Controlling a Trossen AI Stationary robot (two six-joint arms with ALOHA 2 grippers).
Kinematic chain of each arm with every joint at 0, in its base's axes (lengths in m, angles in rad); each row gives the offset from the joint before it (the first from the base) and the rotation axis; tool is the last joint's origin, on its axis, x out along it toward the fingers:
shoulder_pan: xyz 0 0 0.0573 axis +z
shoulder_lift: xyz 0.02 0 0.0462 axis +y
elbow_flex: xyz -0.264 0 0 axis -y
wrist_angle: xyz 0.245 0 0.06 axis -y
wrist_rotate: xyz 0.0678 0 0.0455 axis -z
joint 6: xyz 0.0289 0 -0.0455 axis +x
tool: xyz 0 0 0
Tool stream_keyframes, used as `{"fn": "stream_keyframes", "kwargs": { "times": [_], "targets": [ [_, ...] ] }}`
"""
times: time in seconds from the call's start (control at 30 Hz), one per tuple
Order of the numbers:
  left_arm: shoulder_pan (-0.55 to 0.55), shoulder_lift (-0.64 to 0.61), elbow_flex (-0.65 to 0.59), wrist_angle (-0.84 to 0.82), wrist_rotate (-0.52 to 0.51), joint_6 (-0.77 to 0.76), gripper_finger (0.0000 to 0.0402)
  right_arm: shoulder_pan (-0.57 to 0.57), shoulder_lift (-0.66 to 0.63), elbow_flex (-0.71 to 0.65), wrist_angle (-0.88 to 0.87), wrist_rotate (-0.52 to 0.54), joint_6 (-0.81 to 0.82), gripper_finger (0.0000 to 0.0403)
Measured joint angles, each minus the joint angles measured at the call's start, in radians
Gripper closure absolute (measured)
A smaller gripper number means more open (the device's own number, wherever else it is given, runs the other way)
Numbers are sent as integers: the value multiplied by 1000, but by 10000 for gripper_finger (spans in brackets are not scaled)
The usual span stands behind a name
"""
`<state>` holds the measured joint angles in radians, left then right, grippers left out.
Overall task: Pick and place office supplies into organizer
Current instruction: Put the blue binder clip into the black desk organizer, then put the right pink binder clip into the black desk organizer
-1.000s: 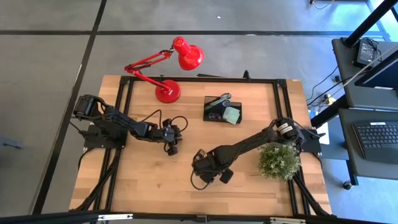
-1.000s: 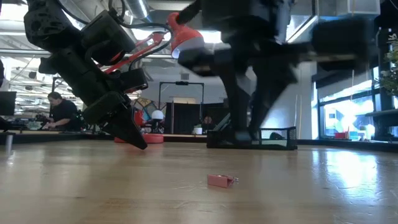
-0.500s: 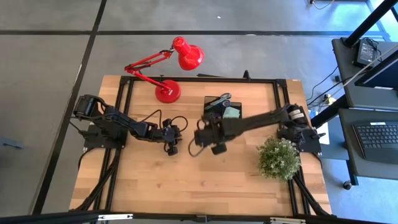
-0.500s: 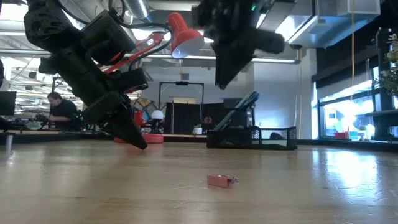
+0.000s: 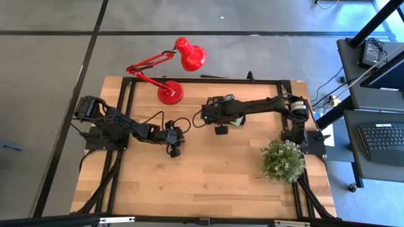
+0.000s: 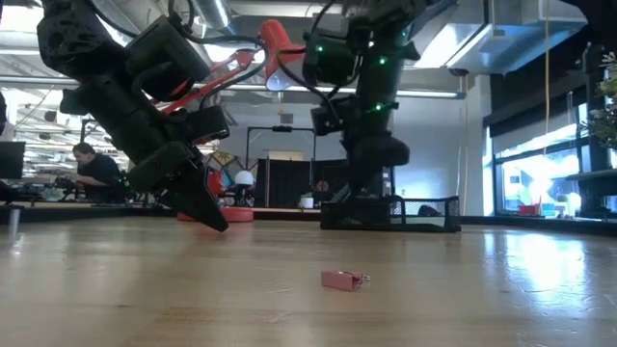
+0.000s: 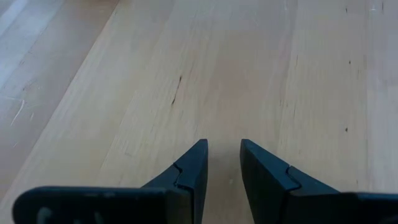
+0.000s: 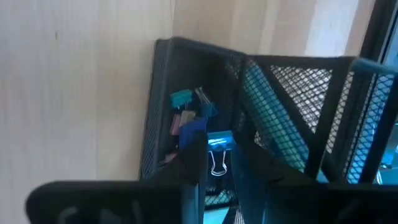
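Release step: right gripper (image 8: 217,163), jaws clamped on blue binder clip (image 8: 219,142), upper centre of high view over organizer (image 8: 163,112); lower into clip compartment before opening; left gripper (image 7: 222,163), jaws slightly apart, empty.

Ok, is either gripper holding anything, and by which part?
The right gripper holds a blue clip over the organizer, fingers pinching its body. The left gripper holds nothing.

Looks like a robotics lab or open workshop: wooden table (image 5: 189,183) in a black metal frame (image 5: 189,81), grey concrete floor (image 5: 50,57), a person at a desk (image 6: 94,173) behind.
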<state>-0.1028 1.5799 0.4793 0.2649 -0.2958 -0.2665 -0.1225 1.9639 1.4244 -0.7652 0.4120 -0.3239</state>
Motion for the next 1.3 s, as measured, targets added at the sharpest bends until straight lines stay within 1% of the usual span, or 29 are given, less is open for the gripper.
{"fn": "stream_keyframes", "kwargs": {
  "times": [0.13, 0.37, 0.87, 0.97, 1.1, 1.17, 1.2, 1.3],
  "targets": [
    [0, 0, 0, -1, 0, 0, 313, -21, 0, -23, 37, -6, -10, 342],
    [0, 0, 0, -2, 0, 0, 313, -31, 0, -23, 19, -6, 5, 338],
    [0, 0, 0, -1, -2, 0, 313, -30, 0, -23, 13, -12, 6, 279],
    [0, 0, 0, -1, -2, 0, 313, -24, 0, -9, -34, -14, 8, 270],
    [0, 0, 0, -1, -2, 0, 313, 10, 0, 39, -85, -14, 58, 266],
    [0, 0, 0, -1, -2, 0, 313, 40, 0, 74, -104, -38, 81, 266],
    [0, 0, 0, -1, -3, 0, 313, 57, 0, 91, -107, -66, 103, 265],
    [0, 0, 0, -1, -3, 0, 313, 110, 0, 147, -118, -192, 227, 265]
  ]
}}
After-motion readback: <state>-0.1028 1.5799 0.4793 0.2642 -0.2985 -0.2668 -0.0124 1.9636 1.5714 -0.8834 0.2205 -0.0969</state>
